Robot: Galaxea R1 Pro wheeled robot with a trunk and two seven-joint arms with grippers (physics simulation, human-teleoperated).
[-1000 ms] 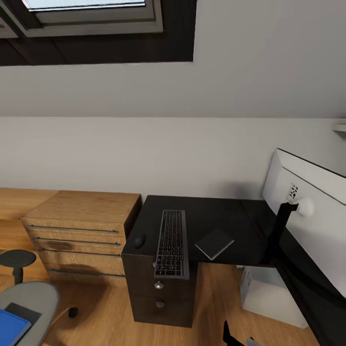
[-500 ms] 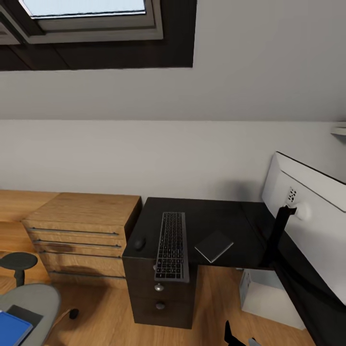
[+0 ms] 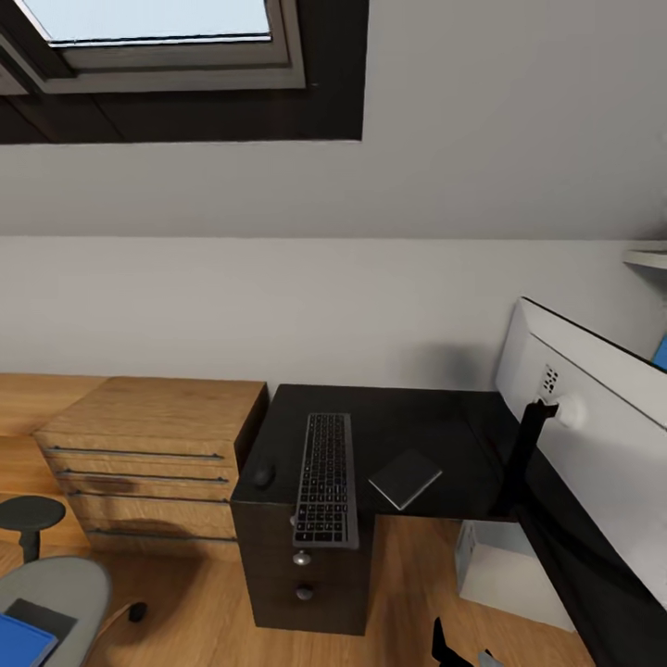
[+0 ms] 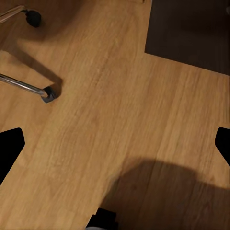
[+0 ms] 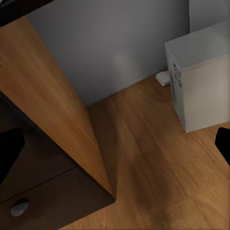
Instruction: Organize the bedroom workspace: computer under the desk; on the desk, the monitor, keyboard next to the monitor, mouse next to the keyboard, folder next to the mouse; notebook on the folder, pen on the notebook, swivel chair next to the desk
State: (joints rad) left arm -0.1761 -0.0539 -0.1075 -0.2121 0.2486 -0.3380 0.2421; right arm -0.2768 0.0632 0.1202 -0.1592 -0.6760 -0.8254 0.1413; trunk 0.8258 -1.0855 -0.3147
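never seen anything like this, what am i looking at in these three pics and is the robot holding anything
These are simulator renders from a wheeled robot with two arms. The big picture comes from its head camera, looking down at a black desk. On it lie a keyboard, a small mouse and a dark notebook, with the monitor seen from its white back. The white computer stands under the desk. At lower left is the grey swivel chair with the blue folder on its seat.

The other two pictures come from cameras at the wrists, looking along the fingers. The left gripper and the right gripper both look open over the wooden floor, holding nothing.
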